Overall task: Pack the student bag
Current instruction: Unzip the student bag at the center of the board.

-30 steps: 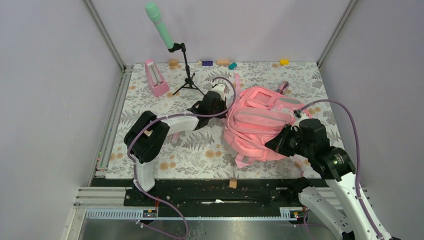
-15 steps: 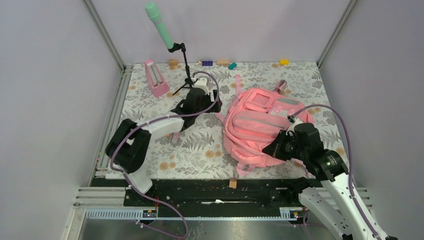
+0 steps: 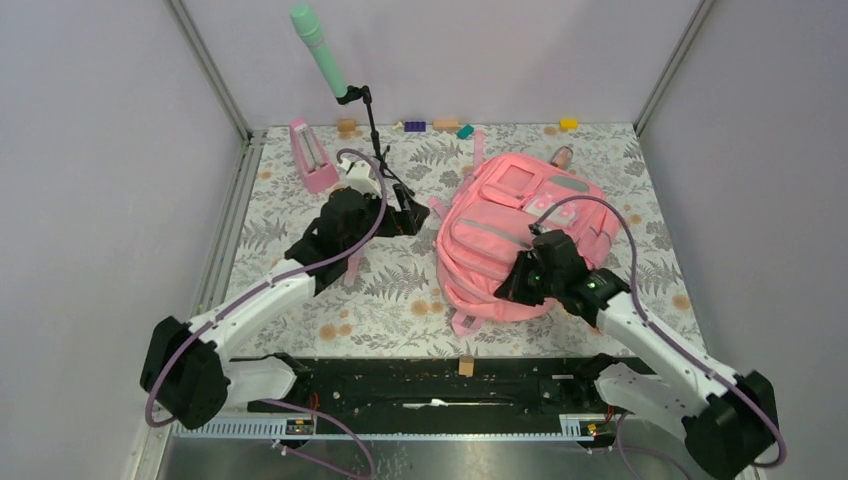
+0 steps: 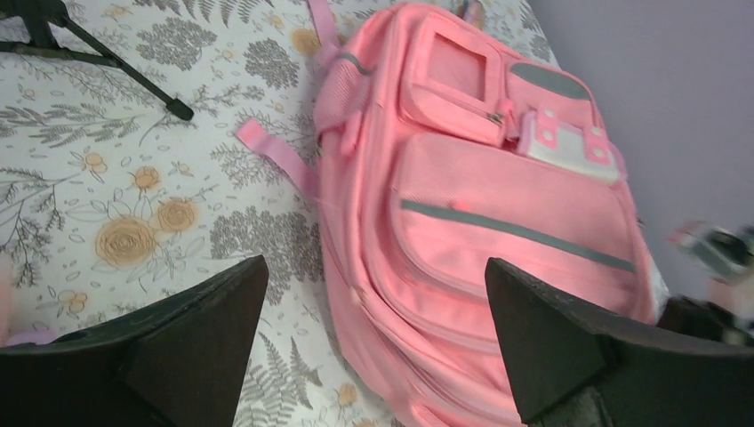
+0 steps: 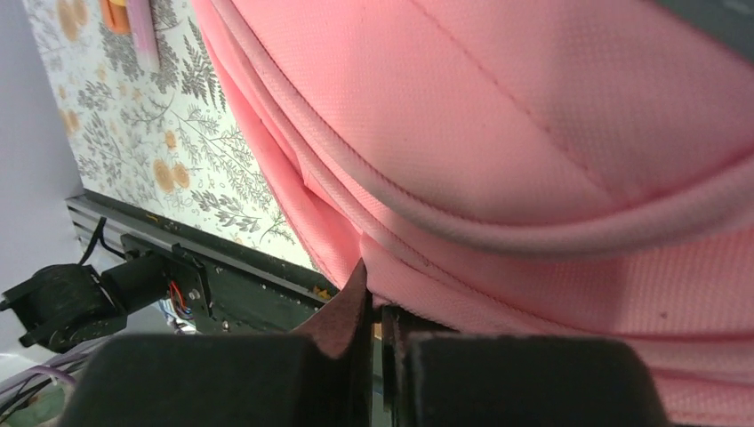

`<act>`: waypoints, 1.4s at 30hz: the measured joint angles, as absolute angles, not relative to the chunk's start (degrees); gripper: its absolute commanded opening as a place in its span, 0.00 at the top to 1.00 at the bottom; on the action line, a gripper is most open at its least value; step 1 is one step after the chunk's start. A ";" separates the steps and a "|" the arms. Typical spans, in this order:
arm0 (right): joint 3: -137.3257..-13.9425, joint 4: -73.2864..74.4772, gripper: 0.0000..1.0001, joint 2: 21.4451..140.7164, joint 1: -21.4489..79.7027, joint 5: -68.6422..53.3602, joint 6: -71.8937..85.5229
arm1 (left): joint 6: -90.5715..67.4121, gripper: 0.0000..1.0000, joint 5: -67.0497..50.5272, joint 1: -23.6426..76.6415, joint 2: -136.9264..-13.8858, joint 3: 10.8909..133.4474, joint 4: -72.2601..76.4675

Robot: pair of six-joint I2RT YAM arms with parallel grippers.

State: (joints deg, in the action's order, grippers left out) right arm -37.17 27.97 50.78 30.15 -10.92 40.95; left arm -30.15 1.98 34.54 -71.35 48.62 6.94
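The student bag, a large pink backpack with a grey strip, lies front-up right of the table's middle. It fills the middle and right of the left wrist view, student bag. My left gripper hovers just left of it, jaws wide open and empty, left gripper. My right gripper sits at the bag's near edge. In the right wrist view the right gripper is shut, pinching a fold of the bag's pink fabric.
A pink metronome and a tripod stand with a mint microphone stand at the back left. Several small blocks line the back edge. A wooden block sits on the front rail. One tripod leg reaches towards the bag.
My left gripper opened and drew back to the left, away from the bag. The right gripper, still shut on the fabric, moved left, and the bag shifted left with it.
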 measured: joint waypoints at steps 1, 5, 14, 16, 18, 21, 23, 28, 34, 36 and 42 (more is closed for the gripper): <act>-37.41 26.26 1.00 53.19 31.40 -10.02 41.32 | -30.46 0.03 1.15 34.30 -70.06 48.42 5.67; -40.18 21.47 0.91 62.52 36.42 -6.61 42.89 | -30.74 0.02 -3.49 31.97 -65.52 48.27 0.01; -48.21 13.85 0.91 74.67 42.17 -3.49 44.88 | -28.47 0.01 -9.72 26.96 -62.78 50.43 -12.19; -48.45 13.56 0.81 74.94 42.24 -3.18 44.86 | -28.01 0.01 -10.81 26.17 -62.78 50.89 -13.80; -48.47 13.43 0.65 74.96 42.28 -3.09 44.75 | -27.90 0.01 -11.66 25.58 -63.05 51.11 -14.31; -48.47 13.39 0.44 74.94 42.54 -3.55 44.51 | -28.12 0.01 -12.80 24.99 -65.10 51.88 -13.87; -48.47 13.45 0.30 74.65 42.68 -4.23 44.18 | -28.60 0.01 -13.54 24.80 -67.51 52.21 -13.17; -48.47 14.98 0.14 70.30 43.18 -4.97 41.58 | -31.35 0.01 -16.86 24.27 -75.96 52.90 -11.44; -48.49 20.25 0.09 60.16 36.16 -5.19 36.34 | -34.00 0.01 -20.16 24.16 -83.09 54.89 -9.74; -48.49 22.48 0.07 56.84 31.14 -5.04 34.24 | -35.20 0.04 -21.19 24.16 -83.96 55.02 -8.27; -48.56 28.49 0.06 51.96 17.58 -4.27 28.34 | -38.87 0.11 -23.18 24.91 -86.13 55.02 -2.96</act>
State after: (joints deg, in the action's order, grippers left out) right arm -48.56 28.49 51.96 17.58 -4.27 28.34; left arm -38.87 -23.18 24.91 -86.13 55.02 -2.96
